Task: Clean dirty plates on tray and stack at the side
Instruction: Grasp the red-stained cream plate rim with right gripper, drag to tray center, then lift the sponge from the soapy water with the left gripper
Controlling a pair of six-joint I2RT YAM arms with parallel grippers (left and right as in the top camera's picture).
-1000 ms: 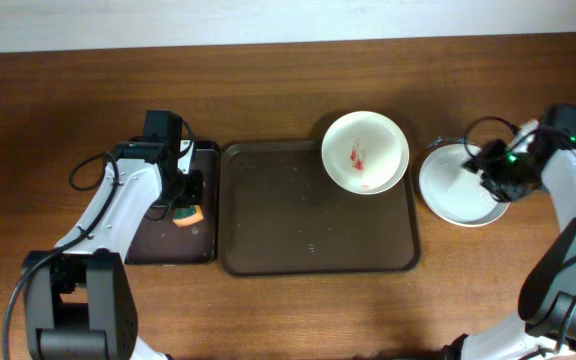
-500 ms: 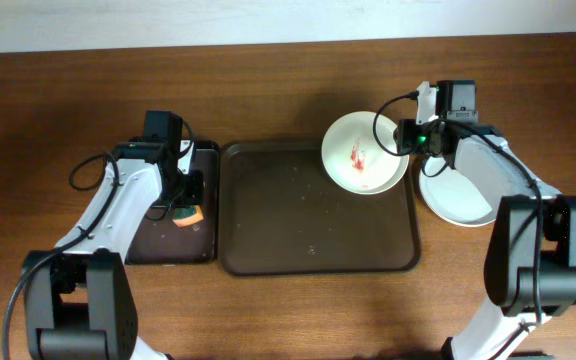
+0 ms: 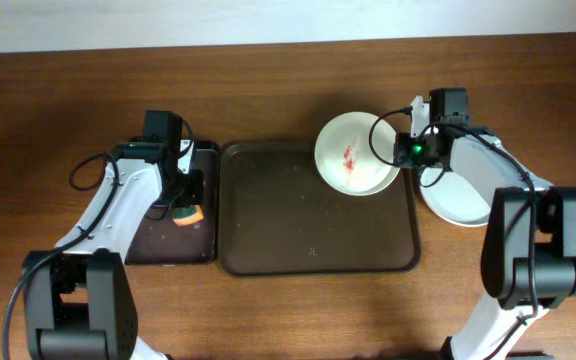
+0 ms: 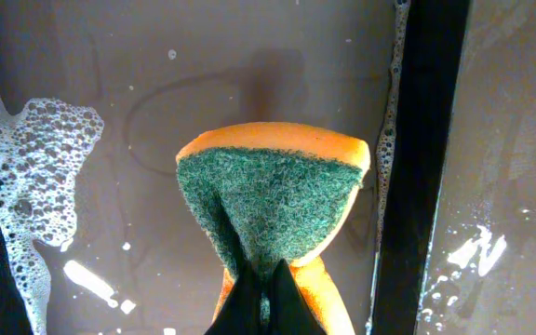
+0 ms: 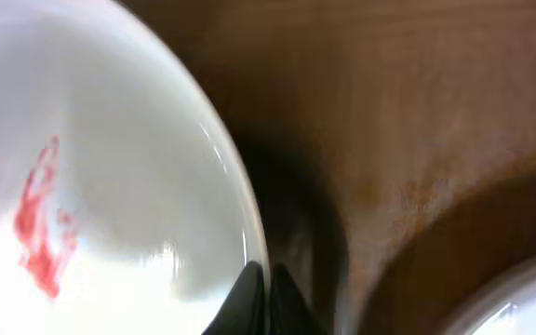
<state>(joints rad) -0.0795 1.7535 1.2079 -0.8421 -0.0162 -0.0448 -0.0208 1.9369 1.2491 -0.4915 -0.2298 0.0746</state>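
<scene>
A white plate [image 3: 353, 153] with a red smear at its centre sits over the far right corner of the dark brown tray [image 3: 308, 225]. My right gripper [image 3: 400, 150] is shut on its right rim. In the right wrist view the plate [image 5: 100, 177] fills the left side, and the right gripper [image 5: 268, 272] pinches its edge. A clean white plate [image 3: 460, 198] lies on the table right of the tray. My left gripper [image 3: 181, 203] is shut on a green-orange sponge [image 4: 273, 200] over the black tray [image 3: 168, 240]. In the left wrist view, the left gripper [image 4: 266, 272] squeezes the sponge's middle.
Soapy foam [image 4: 26, 167] lies on the wet black tray, whose raised rim [image 4: 426, 167] runs along the right of the left wrist view. The clean plate's edge [image 5: 524, 302] shows at the bottom right of the right wrist view, with bare wood table [image 5: 417, 93] beyond.
My right gripper went from the clean plate at the side to the dirty plate's rim and shut on it. The dirty plate has shifted slightly left. The left arm has not moved.
</scene>
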